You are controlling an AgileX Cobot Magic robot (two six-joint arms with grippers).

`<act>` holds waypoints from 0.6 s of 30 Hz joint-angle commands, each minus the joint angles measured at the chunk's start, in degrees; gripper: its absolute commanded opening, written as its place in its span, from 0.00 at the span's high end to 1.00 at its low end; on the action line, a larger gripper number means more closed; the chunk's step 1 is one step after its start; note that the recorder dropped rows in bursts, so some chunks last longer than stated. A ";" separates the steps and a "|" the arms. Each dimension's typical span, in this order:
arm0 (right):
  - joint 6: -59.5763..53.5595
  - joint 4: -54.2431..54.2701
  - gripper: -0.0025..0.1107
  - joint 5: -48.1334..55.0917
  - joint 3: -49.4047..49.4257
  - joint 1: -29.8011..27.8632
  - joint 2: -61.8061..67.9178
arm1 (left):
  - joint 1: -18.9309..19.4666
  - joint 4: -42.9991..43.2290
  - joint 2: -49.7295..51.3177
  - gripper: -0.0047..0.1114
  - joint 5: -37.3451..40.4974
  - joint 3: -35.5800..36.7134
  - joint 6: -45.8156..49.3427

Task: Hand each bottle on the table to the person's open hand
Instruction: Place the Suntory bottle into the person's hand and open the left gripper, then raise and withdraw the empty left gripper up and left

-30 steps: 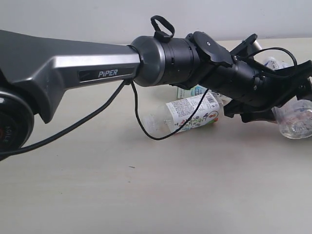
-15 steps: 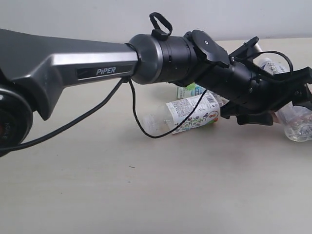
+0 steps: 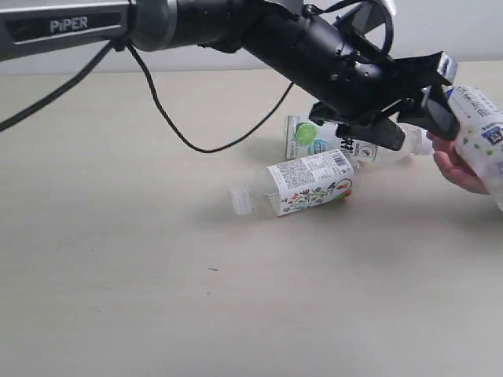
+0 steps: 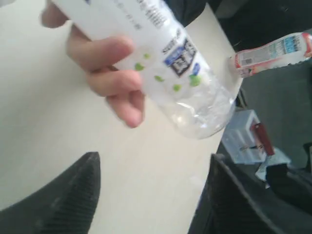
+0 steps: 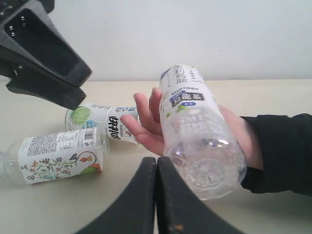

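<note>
A clear bottle (image 3: 486, 133) with a white, green-dotted label lies in the person's open hand (image 3: 456, 166) at the right edge. The wrist views show the bottle (image 4: 165, 58) (image 5: 200, 126) resting on the palm (image 5: 146, 127) and fingers (image 4: 107, 73). My left gripper (image 3: 428, 98) (image 4: 153, 170) is open just short of it, with nothing between its fingers. On the table (image 3: 157, 275) lie a flower-label bottle (image 3: 308, 184) (image 5: 58, 156) and a lime-label bottle (image 3: 330, 141) (image 5: 102, 119). My right gripper (image 5: 156, 163) is shut and empty, low in front of the hand. A red-pink bottle (image 4: 273, 51) lies past the table's edge.
The left arm (image 3: 236, 23) and its black cable (image 3: 181, 133) stretch across the back of the table from the left. The person's dark sleeve (image 5: 282, 151) comes in from the right. A white wall stands behind the table.
The left arm has lifted and moved back from the clear bottle in the person's hand. Its gripper has closed partway. The two bottles on the table have not moved.
</note>
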 commanded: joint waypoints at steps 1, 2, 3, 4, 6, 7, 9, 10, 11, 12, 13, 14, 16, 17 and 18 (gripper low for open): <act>0.02 -0.11 0.98 -0.47 0.27 0.12 -0.35 | 2.52 5.81 -1.28 0.52 5.73 -0.30 2.57; 0.02 -0.11 0.98 -0.47 0.27 0.12 -0.35 | 3.22 6.41 -1.42 0.56 7.00 -0.30 3.68; 0.02 -0.11 0.98 -0.47 0.27 0.12 -0.35 | 3.67 6.75 -1.42 0.60 7.71 -0.30 4.34; 0.02 -0.11 0.98 -0.47 0.27 0.12 -0.35 | 4.09 6.76 -1.42 0.65 8.40 -0.30 4.46; 0.02 -0.11 0.98 -0.47 0.27 0.12 -0.35 | 5.23 6.76 -1.42 0.81 8.40 0.14 4.64; 0.02 -0.11 0.98 -0.47 0.27 0.12 -0.35 | 5.70 6.76 -1.42 0.87 8.29 0.42 5.13; 0.02 -0.11 0.98 -0.47 0.27 0.12 -0.35 | 6.57 6.39 -1.50 0.95 8.29 0.78 7.53; 0.02 -0.11 0.98 -0.47 0.27 0.12 -0.35 | 6.89 6.08 -1.68 0.96 8.21 1.17 9.11; 0.02 -0.11 0.98 -0.47 0.27 0.12 -0.35 | 7.33 5.94 -1.95 0.96 7.80 1.61 10.79; 0.02 -0.11 0.98 -0.47 0.27 0.12 -0.35 | 7.61 5.94 -2.39 0.96 6.90 2.39 12.56; 0.02 -0.11 0.98 -0.47 0.27 0.12 -0.35 | 7.93 5.94 -3.12 0.96 5.59 3.52 14.70; 0.02 -0.11 0.98 -0.47 0.27 0.12 -0.35 | 8.06 5.80 -4.08 0.96 3.77 4.97 16.40; 0.02 -0.11 0.98 -0.47 0.27 0.12 -0.35 | 8.45 5.91 -6.29 0.96 -0.61 8.06 19.21; 0.02 -0.11 0.98 -0.47 0.27 0.12 -0.35 | 8.56 5.91 -7.69 0.96 -2.76 10.01 21.04; 0.02 -0.11 0.98 -0.47 0.27 0.12 -0.35 | 8.57 5.91 -9.25 0.96 -4.48 11.66 22.45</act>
